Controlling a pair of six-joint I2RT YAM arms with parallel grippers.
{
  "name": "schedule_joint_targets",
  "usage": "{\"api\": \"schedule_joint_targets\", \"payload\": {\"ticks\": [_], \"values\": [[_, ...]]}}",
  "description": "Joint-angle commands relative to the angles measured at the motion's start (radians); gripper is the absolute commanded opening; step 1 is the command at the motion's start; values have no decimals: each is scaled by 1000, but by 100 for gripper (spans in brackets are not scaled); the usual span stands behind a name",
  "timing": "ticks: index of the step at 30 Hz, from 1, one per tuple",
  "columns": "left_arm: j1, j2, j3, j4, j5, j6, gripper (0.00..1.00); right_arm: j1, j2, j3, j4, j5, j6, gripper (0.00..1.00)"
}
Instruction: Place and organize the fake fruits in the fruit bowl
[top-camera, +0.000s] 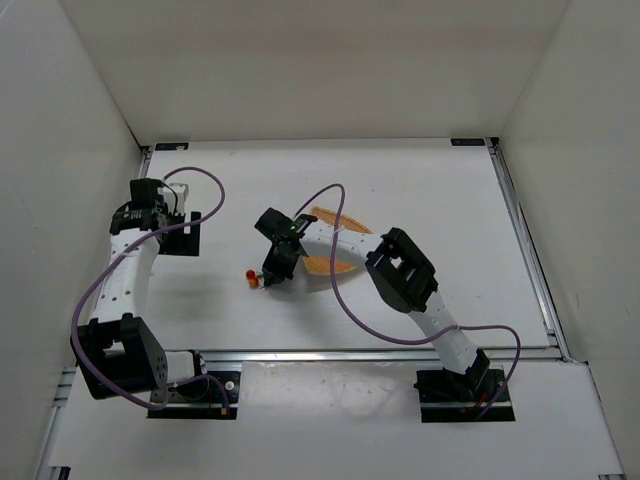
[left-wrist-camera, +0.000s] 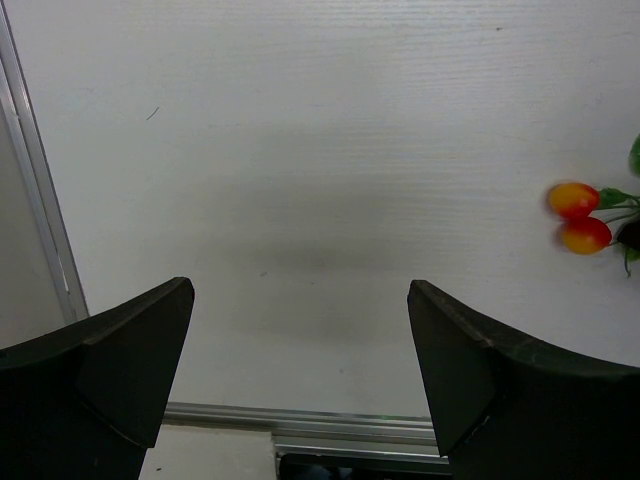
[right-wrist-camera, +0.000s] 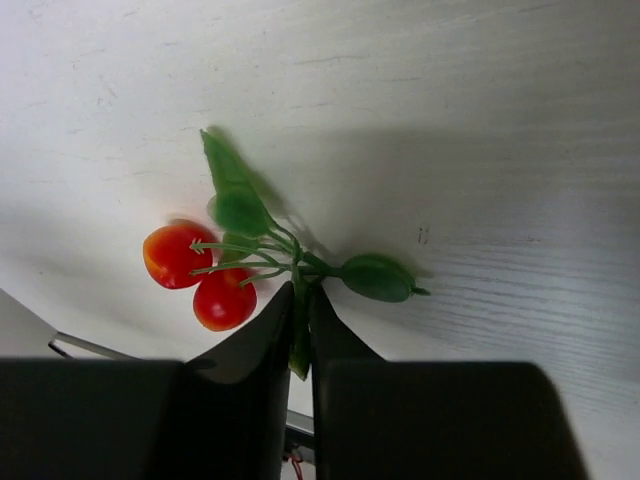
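Right wrist view alone shows the right gripper (right-wrist-camera: 300, 305) pinching the green stem of the fake fruits (right-wrist-camera: 212, 272), low against the table (top-camera: 430, 200). The top external view places them just left of the fruit bowl (top-camera: 318, 265), which that arm reaches across. The left gripper (left-wrist-camera: 300, 288) hangs spread wide, its arm folded at the left.

One small plastic cherry-like fruit cluster (right-wrist-camera: 262, 262) lay there, carrying two glossy red-orange round berries (right-wrist-camera: 178, 255) and three green plastic leaves (right-wrist-camera: 378, 277). There was one shallow tan-orange wooden-looking rounded-triangle bowl (top-camera: 345, 220), and two white-and-black robot arms (top-camera: 125, 280), each trailing one purple cable (top-camera: 335, 285).
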Motion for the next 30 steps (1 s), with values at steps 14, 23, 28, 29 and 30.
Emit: {"api": "schedule_joint_targets", "payload": {"ticks": [14,23,28,29,30], "values": [[6,-5,-12,11,16,4,100,53,-61,155,46,104,-296,0],[6,-14,-12,11,16,-6,100,34,-353,-39,77,355,-388,0],[6,-14,-12,11,16,-6,100,-89,-498,-291,86,356,-327,0],[6,-24,-12,11,16,-6,100,-109,-540,-337,86,341,-315,0],[6,-24,-12,11,16,-6,100,-129,-558,-377,86,331,-302,0]]}}
